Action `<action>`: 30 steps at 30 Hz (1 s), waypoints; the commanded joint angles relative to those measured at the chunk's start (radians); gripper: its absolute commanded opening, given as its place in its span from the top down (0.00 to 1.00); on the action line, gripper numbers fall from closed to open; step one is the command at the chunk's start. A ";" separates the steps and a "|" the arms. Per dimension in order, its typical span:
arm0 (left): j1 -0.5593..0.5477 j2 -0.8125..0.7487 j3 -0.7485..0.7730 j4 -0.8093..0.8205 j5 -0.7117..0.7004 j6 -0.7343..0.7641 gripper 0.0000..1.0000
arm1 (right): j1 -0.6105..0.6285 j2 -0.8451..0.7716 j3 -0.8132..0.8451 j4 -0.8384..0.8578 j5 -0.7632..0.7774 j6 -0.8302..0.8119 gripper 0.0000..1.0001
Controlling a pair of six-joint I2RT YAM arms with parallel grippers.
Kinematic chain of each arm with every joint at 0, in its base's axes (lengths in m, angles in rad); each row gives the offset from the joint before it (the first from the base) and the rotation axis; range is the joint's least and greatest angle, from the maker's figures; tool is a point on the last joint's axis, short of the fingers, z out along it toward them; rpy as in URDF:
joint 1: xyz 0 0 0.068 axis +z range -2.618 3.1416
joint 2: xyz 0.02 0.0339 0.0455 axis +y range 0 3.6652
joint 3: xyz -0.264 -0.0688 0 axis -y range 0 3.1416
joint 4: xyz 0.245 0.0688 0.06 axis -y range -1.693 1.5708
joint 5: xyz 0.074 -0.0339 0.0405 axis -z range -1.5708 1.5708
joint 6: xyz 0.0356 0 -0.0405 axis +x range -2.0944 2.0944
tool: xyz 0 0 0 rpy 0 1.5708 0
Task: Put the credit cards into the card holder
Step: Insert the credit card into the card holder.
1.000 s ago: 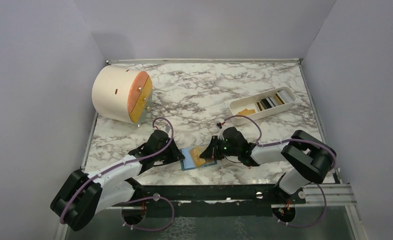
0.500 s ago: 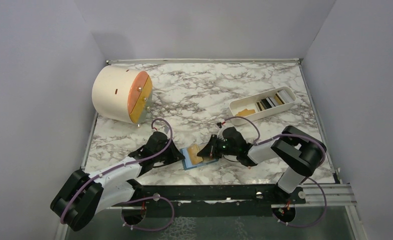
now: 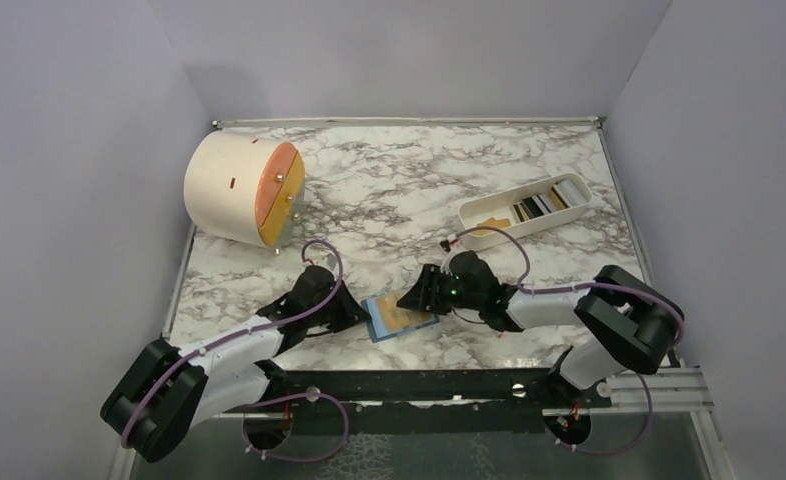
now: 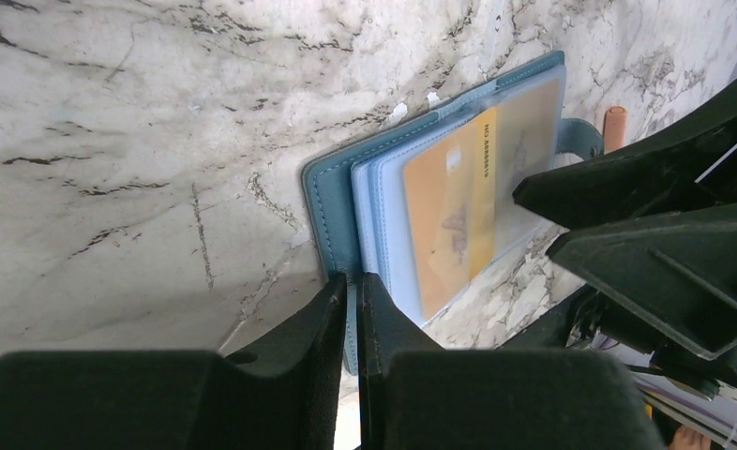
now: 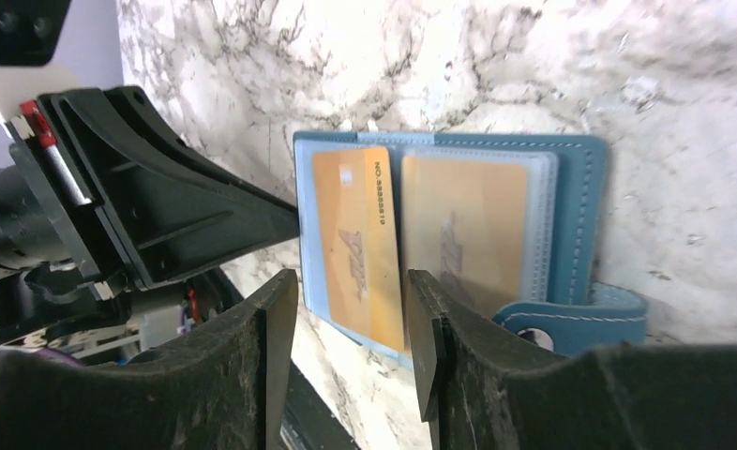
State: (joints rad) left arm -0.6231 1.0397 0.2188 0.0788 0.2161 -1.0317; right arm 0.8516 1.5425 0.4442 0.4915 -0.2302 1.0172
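Two cards (image 5: pixel 355 253) sit sleeved in holder (image 5: pixel 580 216), well apart from tray (image 3: pixel 529 227); left gripper (image 4: pixel 353 281) pinches holder's edge, right gripper (image 5: pixel 349 281) spread astride one card, which looks thin, stiff and slick, so grip its long edges.

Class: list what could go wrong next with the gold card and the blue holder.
1. The left gripper pinches only the thin edge of the card holder; a push from the right gripper could drag it free.
2. Whether that gripper clamps the gold card is unclear; loose, it might skew and jam.
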 commanded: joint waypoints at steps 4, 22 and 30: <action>-0.004 -0.022 -0.033 -0.001 0.038 -0.026 0.87 | 0.001 -0.042 0.041 -0.157 0.075 -0.125 0.55; -0.001 0.038 0.080 -0.088 0.009 0.055 0.87 | 0.049 0.070 0.050 -0.008 -0.023 -0.068 0.82; 0.016 0.030 0.139 -0.208 -0.033 0.115 0.83 | 0.058 0.007 0.063 -0.106 0.004 -0.115 0.77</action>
State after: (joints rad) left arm -0.6209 1.0832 0.3027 -0.0269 0.2337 -0.9745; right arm 0.9024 1.5986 0.4908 0.4435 -0.2333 0.9382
